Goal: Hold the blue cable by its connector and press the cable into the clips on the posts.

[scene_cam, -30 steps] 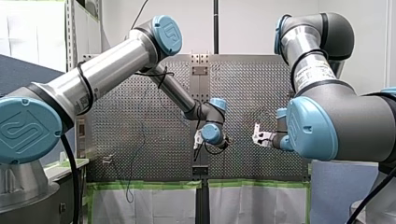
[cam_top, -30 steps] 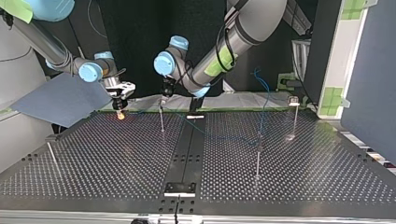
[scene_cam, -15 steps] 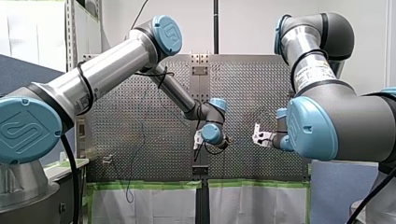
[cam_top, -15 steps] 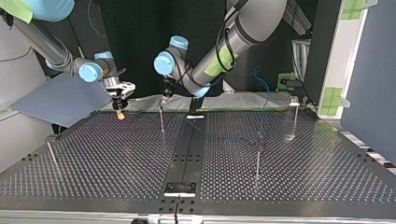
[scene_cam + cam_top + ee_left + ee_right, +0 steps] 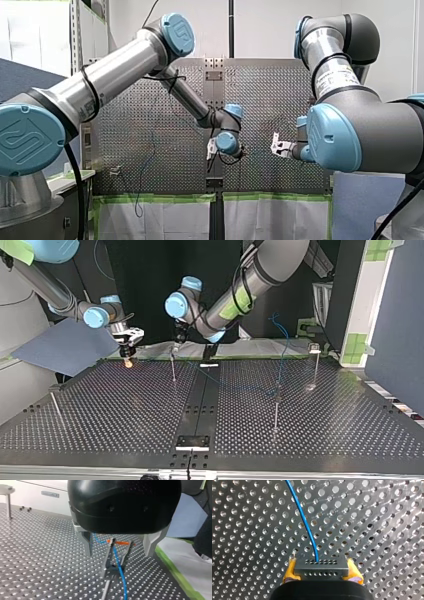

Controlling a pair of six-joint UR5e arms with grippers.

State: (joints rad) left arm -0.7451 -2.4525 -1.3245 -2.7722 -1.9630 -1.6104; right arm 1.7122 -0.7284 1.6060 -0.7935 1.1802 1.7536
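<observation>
The thin blue cable [image 5: 121, 571] runs through the forked clip [image 5: 115, 555] on top of a post [image 5: 173, 369]. My left gripper [image 5: 119, 554], black with metal fingers [image 5: 86, 542], stands open astride that clip, touching nothing. In the top view my left gripper [image 5: 177, 338] hangs just above the post. My right gripper [image 5: 321, 563], with yellow pads [image 5: 290, 571], is shut on the cable's dark connector [image 5: 320, 568]; the cable [image 5: 305, 523] leads away from it over the perforated table. It hovers low over the table at the top view's left [image 5: 128, 351].
More slim posts stand on the table [image 5: 125, 440]: one at the middle right [image 5: 276, 412], one at the far right [image 5: 315, 365], one near the left edge [image 5: 55, 407]. The cable [image 5: 281, 345] rises at the back right. A black centre strip [image 5: 200, 405] divides the table.
My left arm holds still, its gripper staying astride the post's clip. My right gripper holds still with the connector.
</observation>
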